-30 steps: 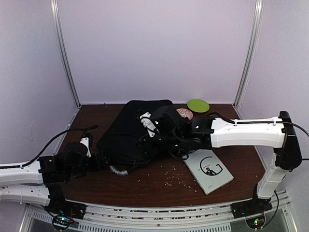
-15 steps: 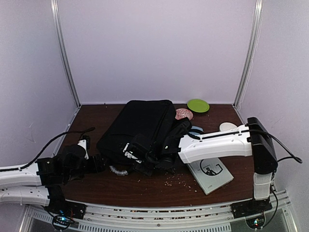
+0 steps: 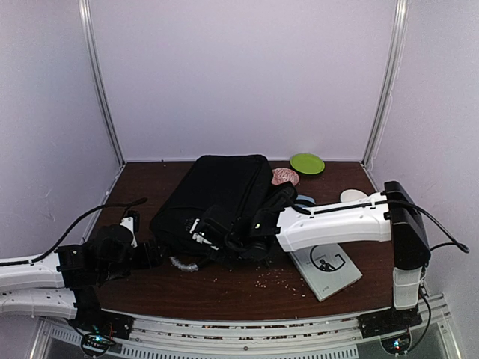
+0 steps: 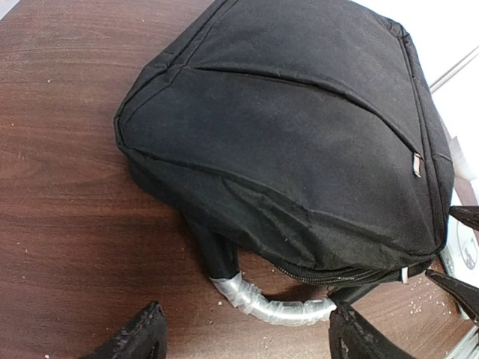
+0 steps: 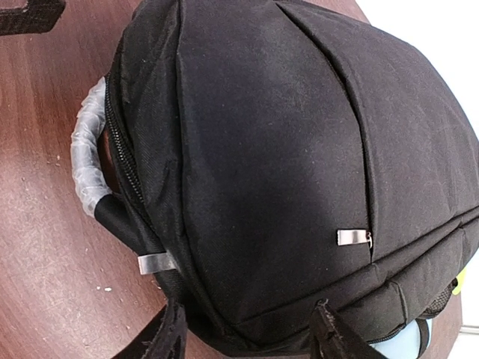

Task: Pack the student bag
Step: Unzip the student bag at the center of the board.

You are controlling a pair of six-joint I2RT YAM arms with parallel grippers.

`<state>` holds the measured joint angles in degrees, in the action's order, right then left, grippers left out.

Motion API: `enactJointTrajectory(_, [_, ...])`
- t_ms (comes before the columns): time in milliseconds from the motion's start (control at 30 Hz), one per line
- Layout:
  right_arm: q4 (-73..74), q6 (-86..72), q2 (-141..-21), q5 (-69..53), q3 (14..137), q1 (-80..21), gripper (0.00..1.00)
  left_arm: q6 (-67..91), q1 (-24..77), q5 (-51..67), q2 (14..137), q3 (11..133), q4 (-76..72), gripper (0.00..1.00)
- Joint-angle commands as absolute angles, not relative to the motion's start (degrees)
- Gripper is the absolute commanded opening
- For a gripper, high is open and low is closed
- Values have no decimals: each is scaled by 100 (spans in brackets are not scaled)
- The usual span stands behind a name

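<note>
The bag (image 3: 217,198) lies flat in the middle of the counter (image 3: 247,292), zipped shut as far as can be seen, with its taped grey handle (image 4: 273,305) at the end nearest the arms. The left claw (image 4: 251,336) hangs low just short of that handle, fingers wide apart and empty. The right claw (image 5: 248,330) is poised over the handle end of the bag, fingers apart on either side of the bag's edge and clamped on nothing that can be seen. The step in hand is judged to be opening the bag. Close the right claw on a metal zip tab (image 5: 353,237) rather than on loose fabric, then pull along the line of the zip, not upward. Use the left claw to pin the handle so the bag does not slide. A book (image 3: 323,265) lies to the right of the bag and a green plate (image 3: 307,162) beyond its far end; keep the arm clear of both
</note>
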<state>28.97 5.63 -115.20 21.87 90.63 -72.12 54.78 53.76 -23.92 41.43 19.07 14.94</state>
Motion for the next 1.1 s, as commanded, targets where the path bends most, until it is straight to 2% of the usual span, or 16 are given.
enactJointTrajectory(0, [2962,696,-11636,2271,9223,-7191,55,5497,5405,-2492,4087,1873,1424,76])
enactJointTrajectory(367, [3067,844,-11950,2957,9430,-7196,30,5451,5405,-2455,4132,1945,1447,76])
enactJointTrajectory(600, [2701,842,-11553,3105,9229,-7198,0,5358,5405,-2496,4165,2058,1511,76])
enactJointTrajectory(867, [2563,327,-10917,2814,9314,-7189,0,4732,5405,-2383,4251,2370,1315,76])
enactJointTrajectory(1067, [2545,-372,-10579,2548,9372,-7137,0,4159,5405,-1587,4352,2587,692,73])
